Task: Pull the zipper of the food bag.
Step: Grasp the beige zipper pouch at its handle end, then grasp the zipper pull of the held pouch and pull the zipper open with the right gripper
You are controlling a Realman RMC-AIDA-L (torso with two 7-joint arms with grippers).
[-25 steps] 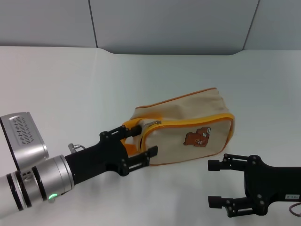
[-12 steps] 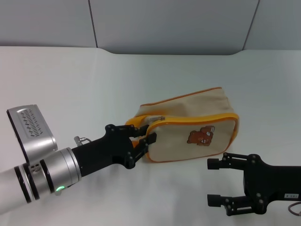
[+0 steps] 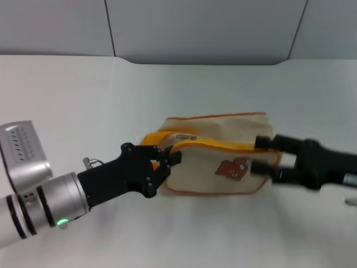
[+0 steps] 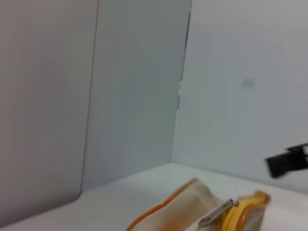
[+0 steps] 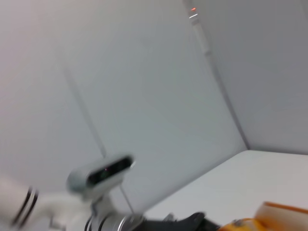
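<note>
Head view: food bag (image 3: pixel 223 159), beige canvas w/ orange piping and a small brown bear print (image 3: pixel 233 167), lies on the white table (image 3: pixel 83 100), roughly centre, long axis running left–right. Zipper (image 3: pixel 223 146), a yellow band, runs along the bag's upper front edge; its silvery pull tab (image 3: pixel 186 137) sits near the bag's left end, next to the yellow strap handle (image 3: pixel 152 138).

Left gripper (image 3: pixel 164 162): at the bag's left end, black fingers (image 3: pixel 174 158) drawn close together at the yellow strap/zip corner; whether they actually clamp fabric cannot be told. Left arm enters from lower left, silver wrist w/ green light.

Right gripper (image 3: pixel 261 155): at the bag's right end, two fingers apart, one at the zip band level, one lower in the picture, over the front face; hovers above the bag, not touching it.

Left wrist view: bag corner w/ pull tab (image 4: pixel 216 215) and yellow band (image 4: pixel 240 211) seen low in frame; a dark finger of the right gripper (image 4: pixel 286 162) farther off.

Right wrist view: orange-edged bag corner (image 5: pixel 281 216), left arm (image 5: pixel 101 175) beyond; blurred.
</note>
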